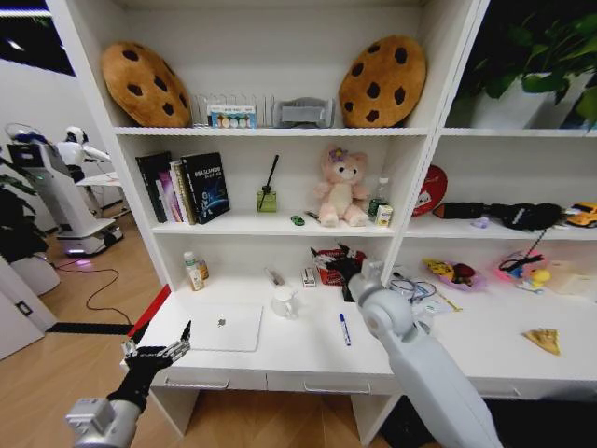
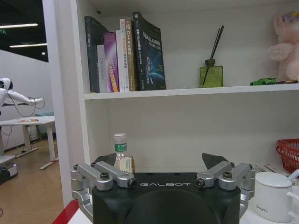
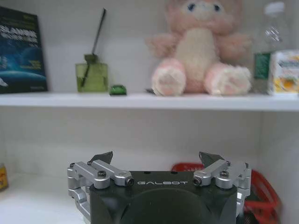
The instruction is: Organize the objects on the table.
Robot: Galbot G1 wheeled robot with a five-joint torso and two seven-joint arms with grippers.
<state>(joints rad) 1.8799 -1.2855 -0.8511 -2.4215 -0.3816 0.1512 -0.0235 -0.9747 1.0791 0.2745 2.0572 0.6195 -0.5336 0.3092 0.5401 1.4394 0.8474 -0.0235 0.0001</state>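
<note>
White shelving (image 1: 410, 187) is joined to the long surface (image 1: 308, 350), whose front edge carries a row of shallow drawers. Near the surface's left front corner a thin silver laptop (image 1: 224, 328) is laid flat and closed. Just beyond the laptop's far right corner a white mug (image 1: 284, 301) is stood, and a red mesh basket (image 1: 331, 264) is set against the back edge, partly covered by the right gripper (image 1: 338, 264), which is held above the surface with its fingers spread apart. The left gripper (image 1: 159, 353) is held just off the surface's left front corner, its fingers likewise spread apart with nothing between them. A small white-capped bottle (image 1: 193, 272) is stood at the back left corner. A blue pen (image 1: 344, 329) is laid near the front edge, to the right of the laptop. On the shelf above, a tiny green item (image 1: 298, 220) is placed near the front lip, between a green diffuser bottle (image 1: 267, 200) and a pink plush toy (image 1: 341, 189).
</note>
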